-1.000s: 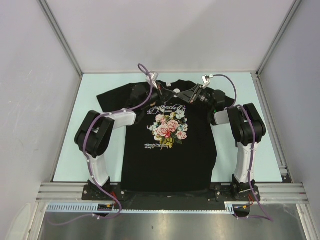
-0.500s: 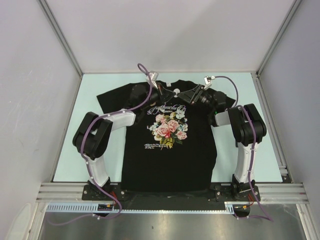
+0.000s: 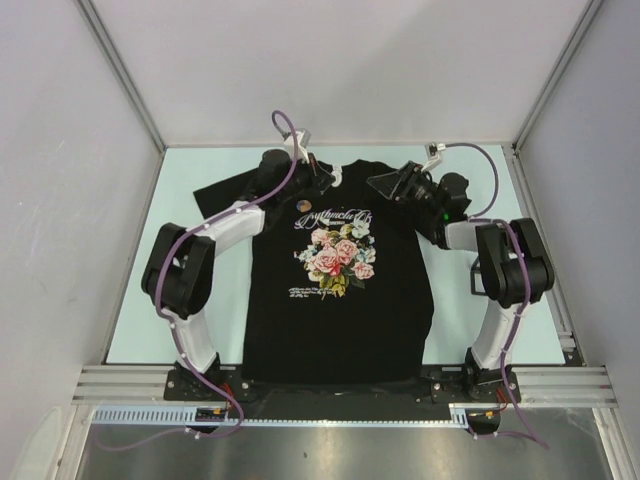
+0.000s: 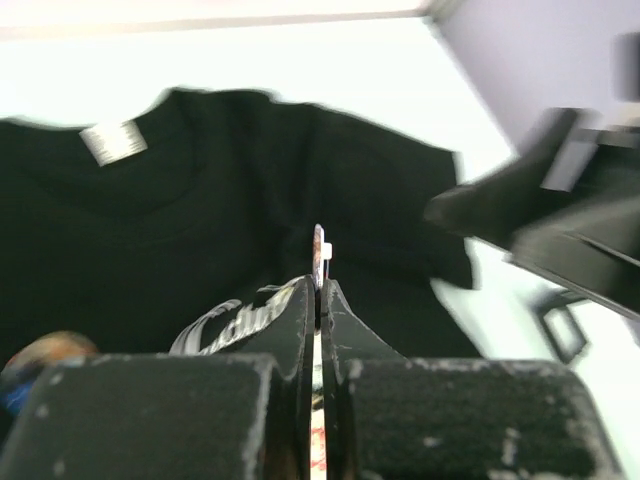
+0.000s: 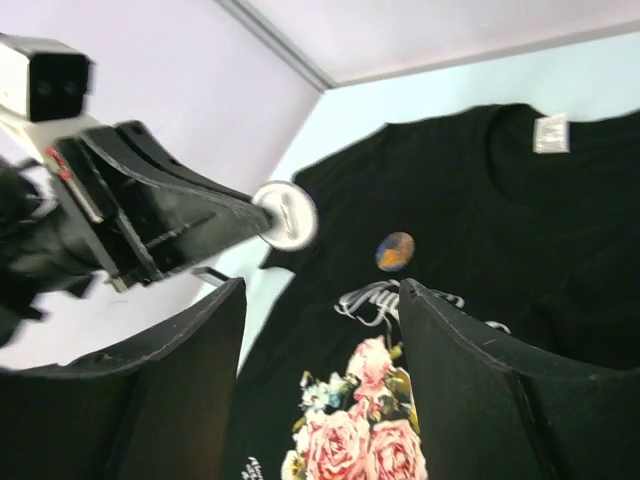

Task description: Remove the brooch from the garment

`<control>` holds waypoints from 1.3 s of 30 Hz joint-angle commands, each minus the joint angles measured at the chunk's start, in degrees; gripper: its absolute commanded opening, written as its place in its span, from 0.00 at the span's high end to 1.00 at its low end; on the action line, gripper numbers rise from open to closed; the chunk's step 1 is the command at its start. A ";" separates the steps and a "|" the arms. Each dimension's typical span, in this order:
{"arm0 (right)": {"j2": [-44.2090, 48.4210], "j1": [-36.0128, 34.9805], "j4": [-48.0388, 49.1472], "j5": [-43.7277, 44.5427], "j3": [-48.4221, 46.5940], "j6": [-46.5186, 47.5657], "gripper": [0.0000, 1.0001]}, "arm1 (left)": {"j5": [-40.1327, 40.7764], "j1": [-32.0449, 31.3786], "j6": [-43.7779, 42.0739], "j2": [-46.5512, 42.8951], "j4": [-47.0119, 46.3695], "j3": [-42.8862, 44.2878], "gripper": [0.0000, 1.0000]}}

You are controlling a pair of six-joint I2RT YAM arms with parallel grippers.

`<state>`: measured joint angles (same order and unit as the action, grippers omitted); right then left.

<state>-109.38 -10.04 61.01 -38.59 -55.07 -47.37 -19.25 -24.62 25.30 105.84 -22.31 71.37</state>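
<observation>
The garment (image 3: 340,310), a black T-shirt with a rose print, lies flat on the table. My left gripper (image 3: 322,180) hovers over the collar area, shut on the brooch (image 5: 287,215), a thin round disc. The disc shows a white back with a grey bar and is held clear of the cloth. It appears edge-on (image 4: 319,250) between the closed fingertips in the left wrist view. My right gripper (image 3: 378,185) hangs open above the shirt's right shoulder with nothing between its fingers (image 5: 450,340). A small round orange-and-blue piece (image 3: 302,207) lies on the shirt above the white lettering.
The pale table (image 3: 200,300) is bounded by grey walls on three sides. A white neck label (image 5: 551,132) marks the collar. The two grippers face each other a short way apart over the chest.
The right gripper has opened and pulled back to the right. The left gripper has moved a little to the left, still shut on the disc. The orange-and-blue piece now shows.
</observation>
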 commanded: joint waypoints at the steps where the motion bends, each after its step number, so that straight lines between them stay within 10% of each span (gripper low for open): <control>1: 6.28 -0.77 -16.43 7.99 -2.23 15.00 0.33 | 16.91 -0.08 -4.74 -8.88 20.52 4.31 1.00; 7: 8.83 -1.56 -22.69 9.85 -3.38 17.67 0.33 | 37.59 0.45 -4.47 -19.26 45.74 0.80 1.00; 16: 10.24 -2.00 -27.26 7.92 -5.22 20.65 0.34 | 42.54 5.90 4.31 -25.68 69.84 -8.52 1.00; 39: 7.87 0.46 -21.55 1.68 -5.31 13.89 0.34 | 70.22 12.76 6.87 -10.04 73.72 -9.41 1.00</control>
<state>-101.27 -10.02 35.44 -35.35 -58.11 -31.79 45.17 -12.45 32.95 95.66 52.75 59.75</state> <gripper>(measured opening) 0.662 0.009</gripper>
